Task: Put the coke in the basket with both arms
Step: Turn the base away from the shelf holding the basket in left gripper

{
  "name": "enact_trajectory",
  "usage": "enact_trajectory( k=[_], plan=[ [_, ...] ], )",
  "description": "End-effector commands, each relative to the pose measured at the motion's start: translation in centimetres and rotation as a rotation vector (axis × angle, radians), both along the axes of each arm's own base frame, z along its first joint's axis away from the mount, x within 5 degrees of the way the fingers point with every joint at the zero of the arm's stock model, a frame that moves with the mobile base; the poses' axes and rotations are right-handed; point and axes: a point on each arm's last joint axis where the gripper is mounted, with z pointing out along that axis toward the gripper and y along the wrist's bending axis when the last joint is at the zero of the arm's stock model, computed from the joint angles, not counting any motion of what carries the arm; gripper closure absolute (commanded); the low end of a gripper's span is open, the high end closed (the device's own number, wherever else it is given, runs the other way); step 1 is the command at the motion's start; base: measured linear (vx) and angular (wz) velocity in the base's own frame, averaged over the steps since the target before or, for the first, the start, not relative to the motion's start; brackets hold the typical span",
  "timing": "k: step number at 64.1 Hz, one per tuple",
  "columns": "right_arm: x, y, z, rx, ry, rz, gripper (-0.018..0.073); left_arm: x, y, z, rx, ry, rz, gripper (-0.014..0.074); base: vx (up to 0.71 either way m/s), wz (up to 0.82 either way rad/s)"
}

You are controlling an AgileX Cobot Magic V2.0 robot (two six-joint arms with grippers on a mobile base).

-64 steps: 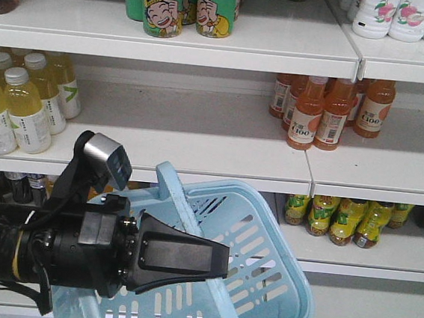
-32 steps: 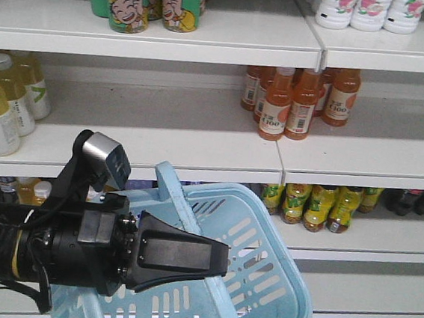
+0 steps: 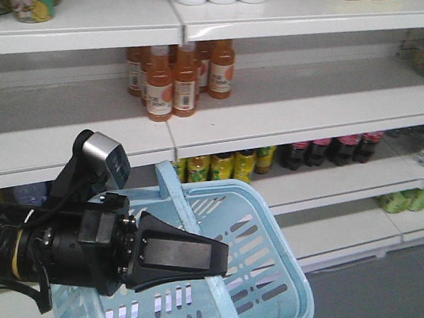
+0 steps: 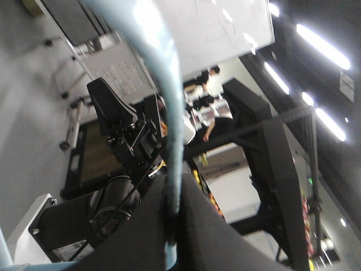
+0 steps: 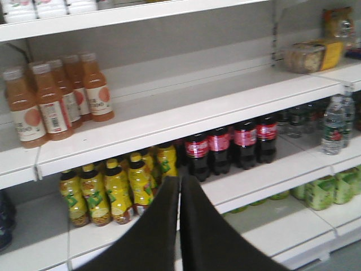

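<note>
Low in the front-facing view, the left claw (image 3: 221, 259) pinches the swinging handle (image 3: 180, 201) of the light blue basket (image 3: 286, 249), which hangs tilted from it with nothing visible inside. Ahead of the right claw (image 5: 179, 180), whose fingers are pressed together on nothing, red-labelled cola bottles (image 5: 231, 145) stand in a row on a white counter tier (image 5: 265, 176), just beside yellow-green bottles (image 5: 113, 189).

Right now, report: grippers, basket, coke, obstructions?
Left gripper shut on basket handle. Right gripper shut, empty, facing coke bottles on lower shelf. Nothing in between.
</note>
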Motion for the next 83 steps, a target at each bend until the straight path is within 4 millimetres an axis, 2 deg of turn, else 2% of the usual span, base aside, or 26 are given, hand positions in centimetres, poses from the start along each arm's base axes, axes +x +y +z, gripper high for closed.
enact_trajectory(
  k=[1,83],
  plan=[
    [-0.04,-0.02,0.55,-0.017,-0.081,-0.004,0.0564,-1.53,0.35,3.07,-0.214,-0.045,-0.131,0.0602,-0.07,-0.69],
    [-0.04,-0.02,0.54,-0.017,-0.08,-0.004,0.0564,-1.53,0.35,3.07,-0.214,-0.045,-0.131,0.0602,-0.09,-0.66]
  ],
)
